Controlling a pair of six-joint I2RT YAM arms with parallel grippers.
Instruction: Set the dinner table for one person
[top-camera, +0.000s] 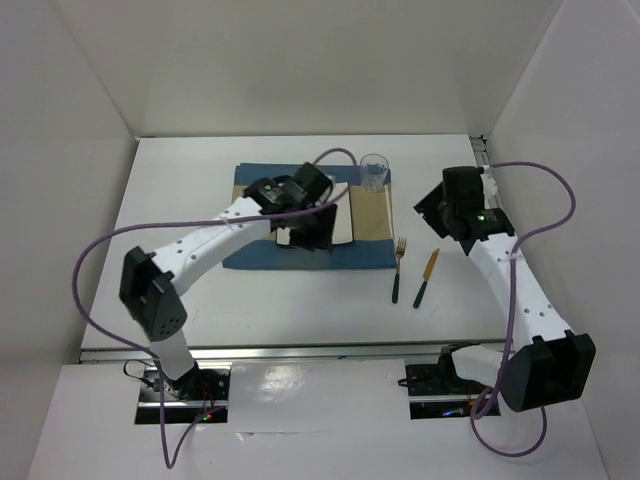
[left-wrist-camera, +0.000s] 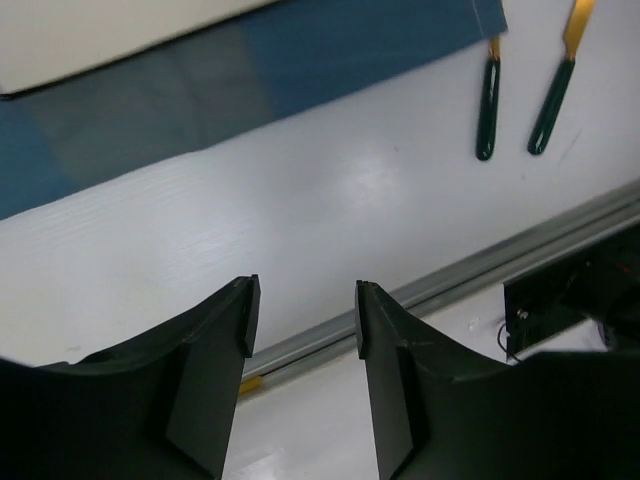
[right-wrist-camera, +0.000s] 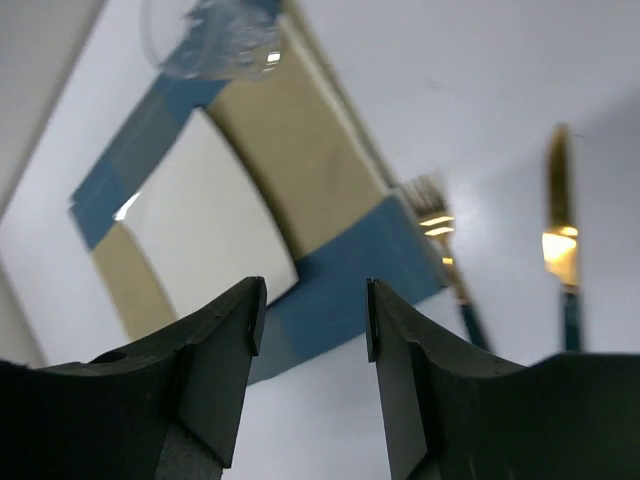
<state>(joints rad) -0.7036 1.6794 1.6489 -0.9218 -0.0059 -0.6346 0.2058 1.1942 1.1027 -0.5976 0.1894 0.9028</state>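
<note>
The left gripper (left-wrist-camera: 303, 300) is held above the placemat (top-camera: 300, 262), jaws apart, nothing in them. The counter (top-camera: 180, 300), hard, smooth and heavy, is spread under everything; no hold is needed. At the placemat's three o'clock, the right gripper (right-wrist-camera: 315, 300) is parted too, empty.

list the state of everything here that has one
left gripper: jaws open, empty
right gripper: jaws open, empty
placemat: spread flat on the dinner table
plate: flat on the placemat, partly hidden
glass: upright on the placemat's far right corner
fork: lying flat, right of the placemat
knife: lying flat beside the fork, not touching it
</note>
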